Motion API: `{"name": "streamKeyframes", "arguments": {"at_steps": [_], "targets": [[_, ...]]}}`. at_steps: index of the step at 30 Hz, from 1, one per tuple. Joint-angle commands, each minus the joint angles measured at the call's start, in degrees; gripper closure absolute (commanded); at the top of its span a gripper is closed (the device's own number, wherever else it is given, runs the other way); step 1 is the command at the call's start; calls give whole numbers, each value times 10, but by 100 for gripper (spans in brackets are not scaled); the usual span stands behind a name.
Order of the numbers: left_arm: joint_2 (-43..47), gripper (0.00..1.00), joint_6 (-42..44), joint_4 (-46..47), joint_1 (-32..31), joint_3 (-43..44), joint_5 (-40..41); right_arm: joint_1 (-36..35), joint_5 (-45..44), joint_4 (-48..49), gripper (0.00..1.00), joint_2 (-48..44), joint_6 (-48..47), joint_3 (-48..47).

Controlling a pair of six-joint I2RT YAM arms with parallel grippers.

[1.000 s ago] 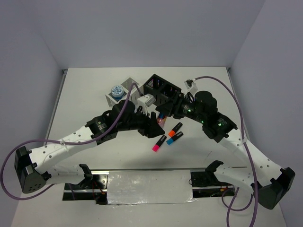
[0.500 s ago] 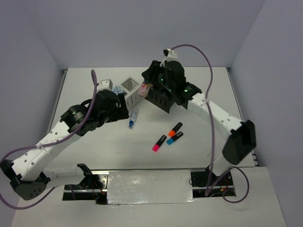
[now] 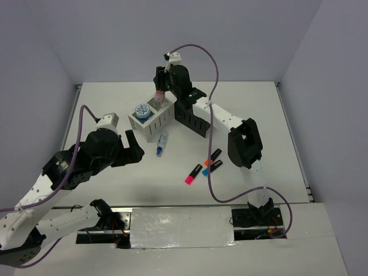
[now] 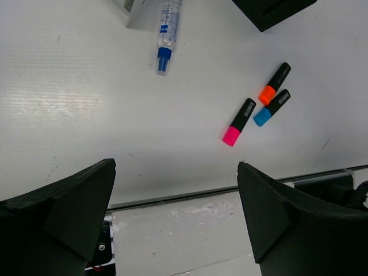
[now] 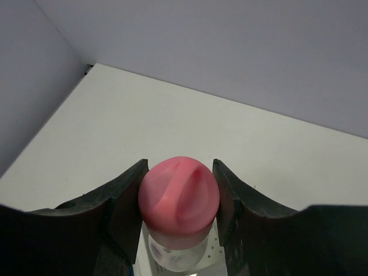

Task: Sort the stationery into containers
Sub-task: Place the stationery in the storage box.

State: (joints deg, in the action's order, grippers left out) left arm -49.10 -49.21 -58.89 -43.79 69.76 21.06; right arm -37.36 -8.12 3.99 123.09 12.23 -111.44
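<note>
Three highlighters (image 3: 212,167) lie loose at about 4 o'clock from the table's (image 3: 259,115) middle, pink, orange and blue caps, none boxed yet. All the action is up at 12 o'clock. The right gripper (image 5: 179,194) has the tube (image 3: 160,94) pinched by its pink cap, one finger on each side. It is held upright, bottom end down, over the far compartment of the white box (image 3: 154,125). That upright hold looks chosen so the tube can slide straight down between the slatted walls. Whether its base is already inside the rim, I can't tell.

A tape roll (image 3: 141,110) sits in the near-left compartment, so the round things seem to be going to the white box. The black box (image 3: 195,122), touching it at 3 o'clock, is probably for the highlighters.

Down at 8 o'clock the left gripper (image 3: 133,148) hangs over bare table with its fingers (image 4: 63,210) spread wide and nothing between them. It points toward the stick (image 4: 167,29), which lies flat just beside the white box's near corner, blue cap toward the arms. That looks like the left arm's next target.

The risk up top is the tube catching the rim if let go off-centre.
</note>
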Motion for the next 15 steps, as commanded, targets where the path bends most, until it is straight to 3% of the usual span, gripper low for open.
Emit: {"name": "streamKeyframes", "arguments": {"at_steps": [1,3,6,9,11,14,15], "targets": [[14,1,16,-3,0,9,-25,-4,0,46,100,25,-43,-68],[24,1,10,-8,0,1,-24,-5,10,44,100,31,-43,-68],[38,1,4,-12,0,-7,-19,-10,28,72,90,24,-42,-30],[44,1,3,-15,0,-11,-20,-15,36,73,71,24,-50,-12],[44,1,3,-16,0,-13,-22,-15,40,65,70,21,-43,-6],[43,1,6,-7,0,-21,-30,-17,50,73,55,3,-43,24],[40,1,7,-4,0,-26,-30,-18,51,73,41,-2,-45,35]]}}
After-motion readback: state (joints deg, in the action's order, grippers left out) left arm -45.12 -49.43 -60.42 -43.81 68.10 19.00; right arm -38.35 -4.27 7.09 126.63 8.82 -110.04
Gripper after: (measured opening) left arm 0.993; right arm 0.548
